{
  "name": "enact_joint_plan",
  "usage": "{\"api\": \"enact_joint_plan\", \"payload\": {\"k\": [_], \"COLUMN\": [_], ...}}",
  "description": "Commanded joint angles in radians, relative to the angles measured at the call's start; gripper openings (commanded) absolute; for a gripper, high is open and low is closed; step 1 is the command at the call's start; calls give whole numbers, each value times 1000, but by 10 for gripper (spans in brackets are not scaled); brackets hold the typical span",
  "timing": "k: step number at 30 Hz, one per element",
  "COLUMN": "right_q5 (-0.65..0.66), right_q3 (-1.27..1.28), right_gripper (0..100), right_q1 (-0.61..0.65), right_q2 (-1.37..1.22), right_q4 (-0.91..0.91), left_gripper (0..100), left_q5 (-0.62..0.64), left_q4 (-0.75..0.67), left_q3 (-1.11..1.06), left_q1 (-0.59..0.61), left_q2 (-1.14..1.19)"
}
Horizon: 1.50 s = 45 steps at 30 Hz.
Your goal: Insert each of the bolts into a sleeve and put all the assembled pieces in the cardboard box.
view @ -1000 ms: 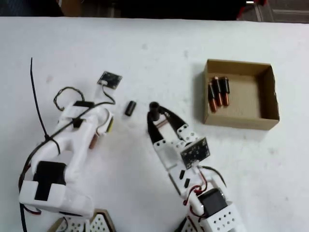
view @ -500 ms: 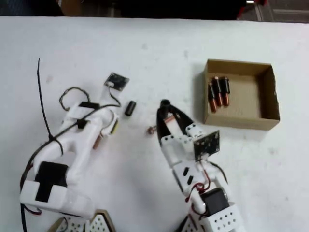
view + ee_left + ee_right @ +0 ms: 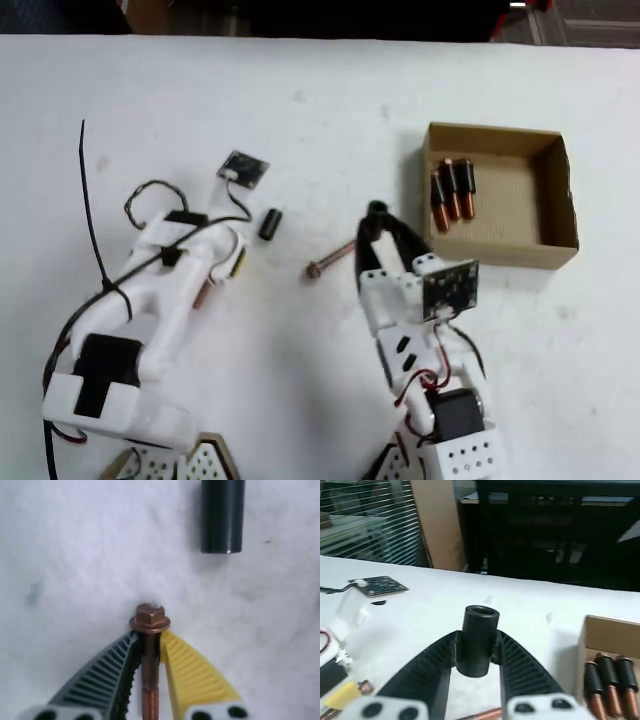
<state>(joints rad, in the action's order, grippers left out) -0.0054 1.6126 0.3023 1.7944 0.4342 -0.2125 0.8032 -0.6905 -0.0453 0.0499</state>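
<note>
Three assembled pieces (image 3: 452, 190) lie side by side in the cardboard box (image 3: 495, 250), against the wall that faces the middle of the tabletop (image 3: 300, 100); the box sits toward the right edge. Just beside the box, on its middle-facing side, the right gripper (image 3: 477, 642) has its jaws clamped on a black sleeve (image 3: 480, 620), held upright between the fingertips with one open end in sight. One loose bolt (image 3: 330, 258) lies flat on the tabletop just beside this gripper, on the side away from the box. Nearer the left edge, the left gripper (image 3: 149, 636) has its jaws narrow, pinching a second bolt (image 3: 150, 617) by the shank just under the hex head. Ahead of that bolt, apart from it, a second sleeve (image 3: 222, 515) lies flat.
</note>
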Motion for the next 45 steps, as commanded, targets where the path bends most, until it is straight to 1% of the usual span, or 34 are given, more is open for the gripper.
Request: {"api": "enact_joint_plan", "payload": {"k": [1, 3, 6, 11, 15, 16, 19, 23, 26, 32, 34, 38, 43, 45], "right_q5": [-25, -57, -68, -60, -55, -32, 34, 38, 51, 250, 290, 292, 241, 239], "right_q3": [-71, -75, -69, -23, 69, 81, 78, 78, 78, 78, 78, 78, 78, 78], "right_gripper": [17, 17, 17, 17, 17, 17, 17, 17, 17, 17, 17, 17, 17, 17], "right_q1": [-65, -87, -76, 25, 94, 113, 162, 219, 243, 325, 334, 329, 329, 329], "right_q2": [10, 10, 10, 10, 8, 2, 4, 4, 4, 4, 4, 4, 4, 4], "right_q4": [4, 7, 8, -22, -145, -171, -170, -176, -225, -265, -259, -255, -191, -188], "left_gripper": [65, 65, 65, 66, 66, 67, 68, 68, 68, 65, 65, 65, 67, 67], "left_q5": [-3, -3, -5, -8, -8, -8, -8, -8, -6, -6, -5, -8, -2, -2], "left_q4": [-38, -38, -38, -38, -38, -38, -38, -41, -44, -38, -38, -38, -38, -38], "left_q3": [-5, -5, -5, -6, -9, -9, -9, -6, -5, -9, -9, -8, -5, -5], "left_q1": [-31, -31, -33, -33, -33, -33, -28, -28, -28, -30, -28, -27, -27, -27], "left_q2": [5, 5, 5, 5, 4, 4, 4, 4, 4, 4, 4, 4, 4, 4]}}
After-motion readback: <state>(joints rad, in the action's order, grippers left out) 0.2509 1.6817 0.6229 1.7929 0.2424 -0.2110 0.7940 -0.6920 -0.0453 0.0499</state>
